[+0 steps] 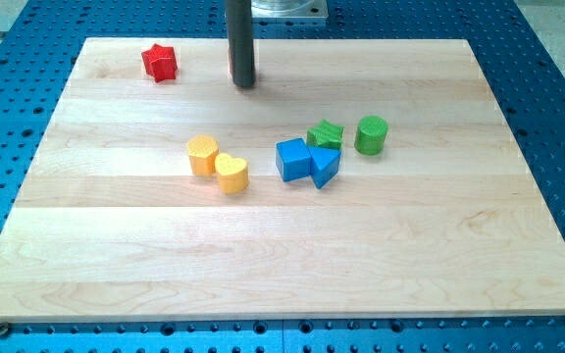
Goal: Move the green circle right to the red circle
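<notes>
My tip (244,84) stands near the board's (263,265) upper edge, well apart from the green circle (371,134); I carry no jaws.

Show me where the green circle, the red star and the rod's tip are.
green circle (371,134), camera view, on its round side.
red star (160,62), camera view, middle of its top.
my tip (243,84), camera view, rod's very end, the view's right of the red star.
</notes>
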Controlling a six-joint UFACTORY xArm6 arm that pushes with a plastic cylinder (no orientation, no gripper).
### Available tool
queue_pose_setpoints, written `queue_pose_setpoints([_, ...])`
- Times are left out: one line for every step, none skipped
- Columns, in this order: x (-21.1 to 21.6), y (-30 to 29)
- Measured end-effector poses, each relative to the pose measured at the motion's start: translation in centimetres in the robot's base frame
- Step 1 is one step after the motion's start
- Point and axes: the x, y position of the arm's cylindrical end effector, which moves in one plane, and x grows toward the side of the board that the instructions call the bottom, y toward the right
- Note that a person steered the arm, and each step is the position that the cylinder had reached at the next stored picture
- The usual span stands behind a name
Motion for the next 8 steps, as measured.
queue_pose_setpoints([1.8, 0.9])
queue_pose_setpoints([2.0, 2.2])
queue_pose_setpoints([2.2, 9.7])
queue_pose_setpoints([6.2, 16.5])
queue_pose_setpoints([11.7, 19.4])
queue_pose_setpoints([11.9, 19.3])
queue_pose_setpoints([13.9, 18.2])
queue_pose_setpoints([13.9, 18.2])
